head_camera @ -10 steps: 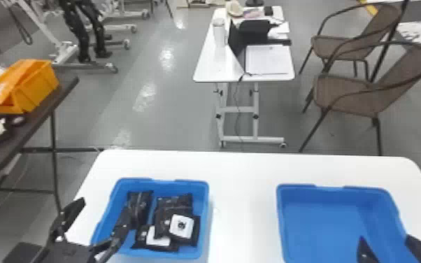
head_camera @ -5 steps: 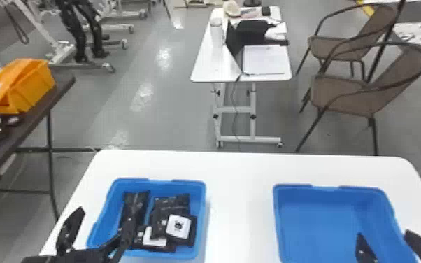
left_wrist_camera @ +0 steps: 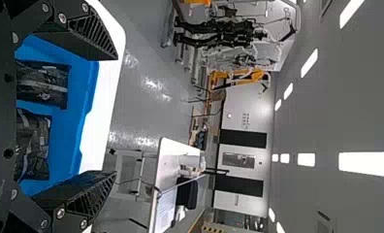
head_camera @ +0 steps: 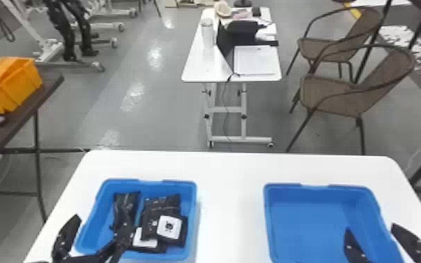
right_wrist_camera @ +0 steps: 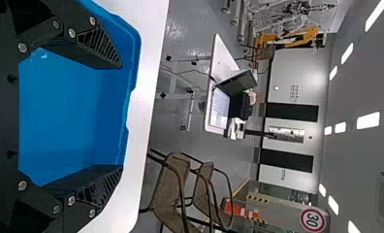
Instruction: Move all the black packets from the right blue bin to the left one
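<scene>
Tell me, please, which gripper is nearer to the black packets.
Left. The left gripper is at the left blue bin, close to the packets inside; the right gripper is at the right blue bin.

Glossy black plastic packets (head_camera: 160, 205); smooth blue plastic bins (head_camera: 307, 220); shiny grey floor (head_camera: 143, 105)

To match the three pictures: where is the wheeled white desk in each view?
Head view: top middle, the wheeled white desk, left of the brown chairs.
Left wrist view: desk, across the floor from the left blue bin.
Right wrist view: desk, beyond the right blue bin.
Shared landmark: white worktable under the bins.
</scene>
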